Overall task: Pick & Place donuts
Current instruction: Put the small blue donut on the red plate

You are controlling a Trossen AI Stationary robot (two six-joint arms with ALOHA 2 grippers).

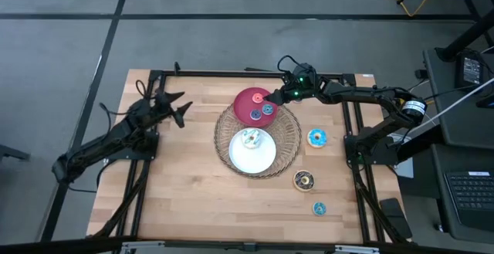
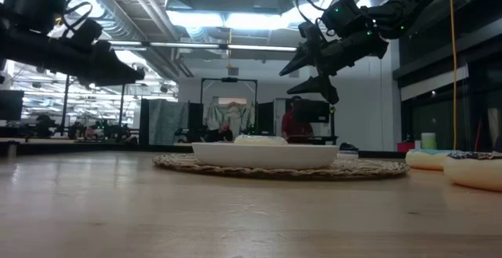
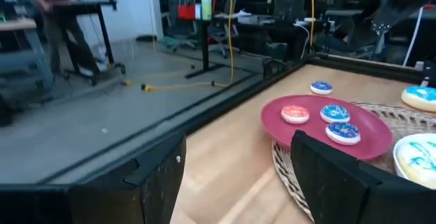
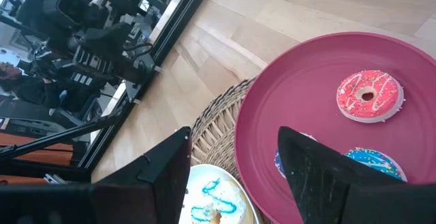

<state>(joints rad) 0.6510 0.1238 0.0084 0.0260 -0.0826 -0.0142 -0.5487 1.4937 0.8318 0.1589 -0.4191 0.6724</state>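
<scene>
1. My right gripper [image 1: 272, 98] hangs in the air over the red plate [image 1: 245, 99], toward the plate's 2 o'clock side in the high view. Its jaws stand apart and nothing is between them; the low view shows the same gripper [image 2: 316, 64] well above the table with a clear gap between the fingers.
2. Through the right wrist camera I look down past the dark fingers [image 4: 320, 173] at that red plate [image 4: 300, 94]. A pink-iced donut [image 4: 368, 95] lies on it, and a blue-iced donut [image 4: 376, 163] lies nearer the fingers, partly hidden by one of them.
3. The left wrist camera shows three donuts on the red plate [image 3: 371, 144]: the pink one [image 3: 295, 114] and two blue ones [image 3: 334, 113] [image 3: 343, 133].
4. The red plate rests on the 12 o'clock rim of the wicker tray [image 1: 290, 143]. The white plate [image 1: 258, 156] sits on the tray toward 6 o'clock and carries a pale donut with blue streaks [image 1: 249, 137].
5. Out on the bare table [image 1: 185, 184], at 3 o'clock from the tray, lies a light donut with blue icing [image 1: 317, 137]. At about 4 o'clock lies the dark brown donut [image 1: 303, 179], and beyond it a small blue donut [image 1: 319, 208].
6. My left gripper [image 1: 182, 107] waits at 9 o'clock from the tray, well apart from it, raised off the table. Its fingers are spread and it carries nothing.
</scene>
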